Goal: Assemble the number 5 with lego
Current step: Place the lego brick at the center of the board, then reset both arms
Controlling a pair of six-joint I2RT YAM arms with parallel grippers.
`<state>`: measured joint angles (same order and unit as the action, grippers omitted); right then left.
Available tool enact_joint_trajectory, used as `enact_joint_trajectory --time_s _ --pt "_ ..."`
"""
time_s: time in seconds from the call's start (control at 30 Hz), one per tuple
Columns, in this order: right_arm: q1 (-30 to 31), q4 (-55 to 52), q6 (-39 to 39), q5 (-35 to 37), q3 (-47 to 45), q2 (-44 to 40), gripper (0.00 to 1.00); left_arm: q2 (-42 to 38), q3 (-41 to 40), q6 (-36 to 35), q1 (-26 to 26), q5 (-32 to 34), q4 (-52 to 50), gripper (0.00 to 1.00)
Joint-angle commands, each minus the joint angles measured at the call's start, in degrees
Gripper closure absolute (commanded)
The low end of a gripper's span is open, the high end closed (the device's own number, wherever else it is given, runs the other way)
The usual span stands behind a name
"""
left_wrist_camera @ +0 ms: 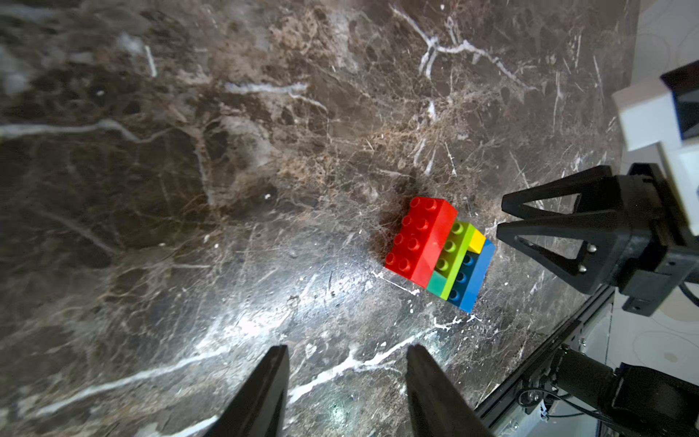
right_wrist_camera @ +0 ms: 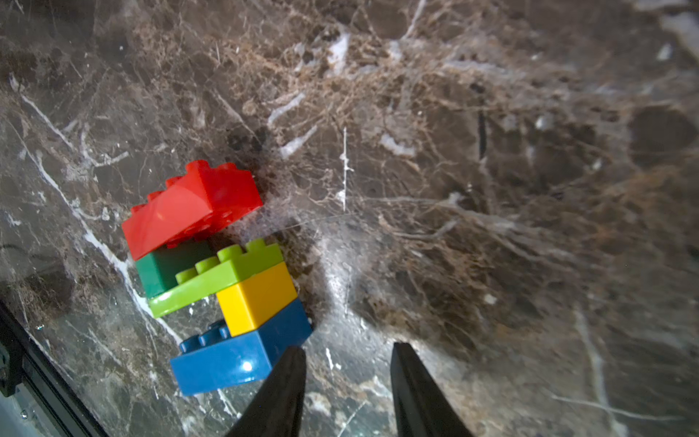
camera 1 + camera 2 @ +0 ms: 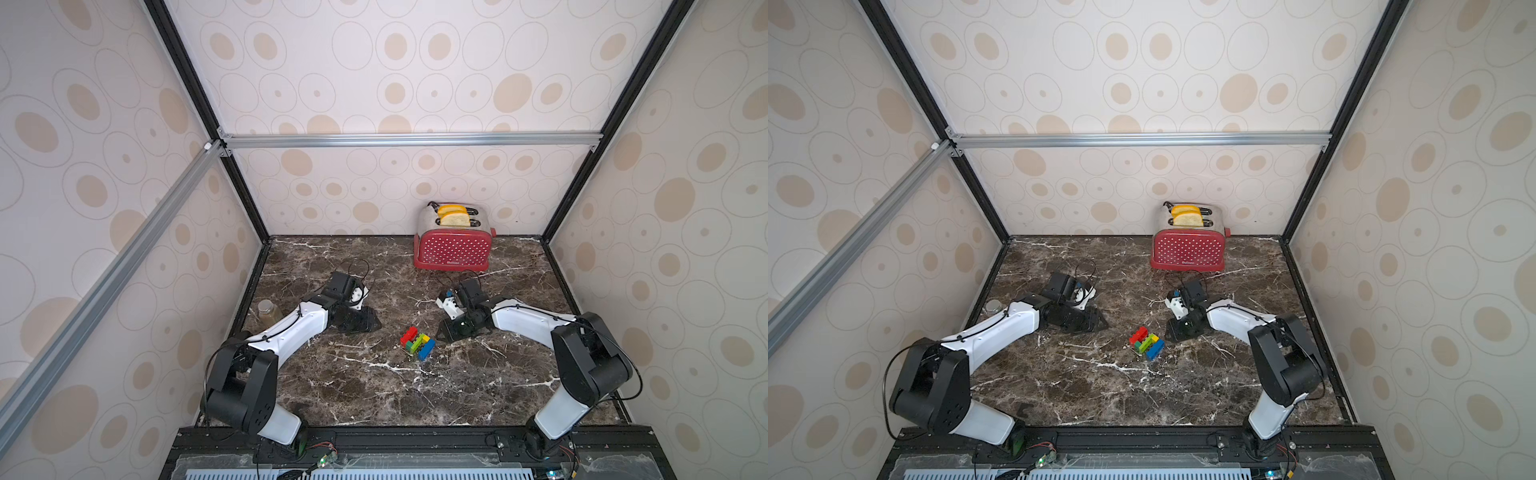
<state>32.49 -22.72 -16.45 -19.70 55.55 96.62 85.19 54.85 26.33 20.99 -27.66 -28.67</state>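
The lego bricks are joined into one block, the number 5 (image 3: 417, 343) (image 3: 1146, 341), lying on its side on the marble table (image 3: 353, 386). In the right wrist view its rows run red (image 2: 189, 212), dark green (image 2: 162, 265), lime (image 2: 227, 276), yellow (image 2: 257, 299), blue (image 2: 234, 359). My right gripper (image 2: 348, 348) (image 3: 441, 334) is open and empty, low over the table, with one finger beside the blue brick's end. My left gripper (image 1: 347, 347) (image 3: 379, 327) stands open and empty, a short way left of the block (image 1: 438, 249). Neither touches the block.
A red white-dotted toaster (image 3: 453, 249) with two slices of toast stands at the back wall. A small jar (image 3: 268, 311) sits by the left wall behind the left arm. Patterned walls close three sides; a black rail (image 3: 415, 440) runs along the front.
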Motion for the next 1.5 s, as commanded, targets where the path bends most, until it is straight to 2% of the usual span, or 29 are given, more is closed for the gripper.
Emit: enact_joint_trajectory --time_s 0.0,0.47,0.7,0.87,0.97,1.0,1.03,1.07,1.1,1.13,1.17,1.2,1.37,1.47 --pt "1.7 -0.5 0.7 -0.8 1.0 0.9 0.57 -1.5 -1.0 1.1 0.1 3.3 -2.5 0.47" --pt "7.1 -1.2 -1.1 -1.0 -0.6 -1.2 0.57 -1.6 -1.8 1.4 0.1 5.3 -2.4 0.47" --pt "7.3 -0.8 -0.9 -1.8 -0.5 -1.4 0.57 -3.0 -2.6 1.8 0.1 6.8 -2.3 0.47" --pt "6.9 -3.4 0.5 0.9 0.0 -4.4 0.54 -4.5 -2.1 2.2 0.0 9.2 -2.6 0.43" --pt "4.8 -5.3 1.5 2.2 0.1 -8.2 0.48 -5.4 -0.7 2.4 0.1 12.3 -2.9 0.37" --pt "3.9 -5.9 1.8 2.8 0.2 -9.3 0.46 -5.7 0.0 2.2 0.1 13.5 -3.1 0.31" --pt "2.7 -6.6 2.3 3.7 0.4 -10.9 0.43 -5.9 0.9 1.9 0.0 15.0 -3.5 0.21" --pt "1.4 -7.1 2.8 4.4 0.6 -12.4 0.4 -6.1 2.0 1.7 0.0 16.4 -3.6 0.06" --pt "0.1 -7.5 3.3 4.8 0.7 -13.6 0.38 -6.3 2.9 1.3 0.0 17.7 -3.7 0.01" --pt "-1.6 -7.8 3.7 5.1 1.1 -14.9 0.36 -6.2 4.1 0.7 -0.1 19.2 -3.9 0.01" --pt "-3.2 -8.0 4.0 5.4 1.3 -15.9 0.21 -6.0 5.2 0.1 -0.1 20.9 -4.1 0.01" --pt "-5.0 -8.2 4.3 5.7 1.7 -16.8 0.0 -5.6 6.7 -0.7 -0.4 23.0 -4.7 0.01" --pt "-14.6 -7.5 2.4 9.9 3.9 -18.6 0.0 -4.8 10.8 -4.2 -3.0 35.7 -3.4 0.01" --pt "-20.6 -6.5 0.4 17.0 5.0 -18.5 0.0 -6.1 8.8 -7.7 -6.2 42.3 2.4 0.01"
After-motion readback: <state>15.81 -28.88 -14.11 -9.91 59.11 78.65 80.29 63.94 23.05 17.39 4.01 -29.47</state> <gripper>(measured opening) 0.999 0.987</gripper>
